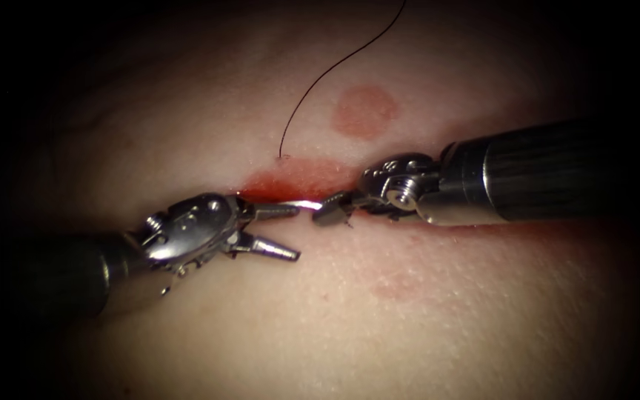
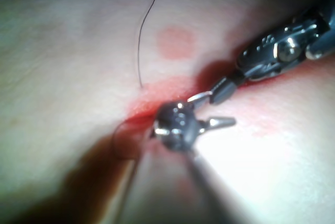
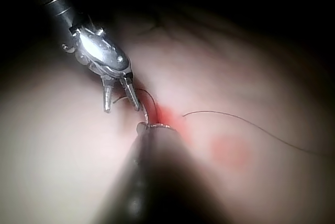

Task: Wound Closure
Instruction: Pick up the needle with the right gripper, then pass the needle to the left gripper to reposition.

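While the right arm's dark-tipped steel tool point(image 1: 332, 209) held the thin curved shiny needle point(image 1: 299, 204) near one end, its jaws shut on it, the left arm's polished steel tool point(image 1: 274, 231) stood with jaws wide, the upper one touching the needle, probably ready to receive it. The needle lay over the wet red cut point(image 1: 290, 184) in the pale, soft tissue point(image 1: 424, 326). A fine black thread point(image 1: 320, 81) rose from the tissue just above the cut.

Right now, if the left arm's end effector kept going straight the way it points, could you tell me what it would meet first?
Probably the needle, whose bright stretch lies between the left end effector's open jaws and the right end effector, which is shut on its other end over the cut. Depth is hard to judge, so it might pass just beside it.
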Robot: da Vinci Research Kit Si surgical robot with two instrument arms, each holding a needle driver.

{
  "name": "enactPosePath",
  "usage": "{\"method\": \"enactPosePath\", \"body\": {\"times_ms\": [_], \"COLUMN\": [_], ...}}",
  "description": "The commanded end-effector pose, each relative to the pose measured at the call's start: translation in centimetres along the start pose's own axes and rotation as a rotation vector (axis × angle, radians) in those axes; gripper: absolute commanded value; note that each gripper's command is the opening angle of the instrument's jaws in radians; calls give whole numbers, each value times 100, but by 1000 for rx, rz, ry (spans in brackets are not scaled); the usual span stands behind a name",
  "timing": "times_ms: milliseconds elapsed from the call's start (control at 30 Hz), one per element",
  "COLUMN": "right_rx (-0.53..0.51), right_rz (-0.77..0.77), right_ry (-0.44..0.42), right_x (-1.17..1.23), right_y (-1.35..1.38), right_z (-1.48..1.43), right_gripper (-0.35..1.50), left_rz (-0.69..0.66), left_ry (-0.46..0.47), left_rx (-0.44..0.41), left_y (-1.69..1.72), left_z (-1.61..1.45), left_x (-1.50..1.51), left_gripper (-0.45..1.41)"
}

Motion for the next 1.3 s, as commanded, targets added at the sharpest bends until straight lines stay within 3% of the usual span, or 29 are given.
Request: {"method": "enactPosePath", "body": {"times_ms": [33, 133, 267, 500, 600, 733, 1067, 1300], "right_rx": [-12, -35, -66, 57, 190, 356, 800, 1066], "right_rz": [12, 46, 170, 472, 564, 687, 1033, 1085], "right_ry": [1, 15, 115, 406, 509, 558, 564, 591], "right_x": [1, 1, -1, -10, -17, -27, -54, -63], "right_y": [1, 5, 11, 12, 12, 13, 12, 4], "right_z": [7, 2, -5, -16, -19, -14, 2, 18], "right_gripper": [-35, -35, -35, -35, -35, -35, -35, -35], "left_rz": [2, 6, 11, 21, 50, 79, 93, 103], "left_ry": [1, 1, 0, 38, 76, 144, 290, 374], "left_rx": [-3, -5, -4, 18, 63, 98, 132, 74], "left_y": [-4, -2, 2, 2, -2, -12, -34, -41], "left_z": [5, 3, 2, -1, -2, -5, -16, -12], "left_x": [-5, -3, -3, -7, -11, -13, -17, -18], "left_gripper": [49, 49, 49, 49, 48, 48, 43, 40]}}
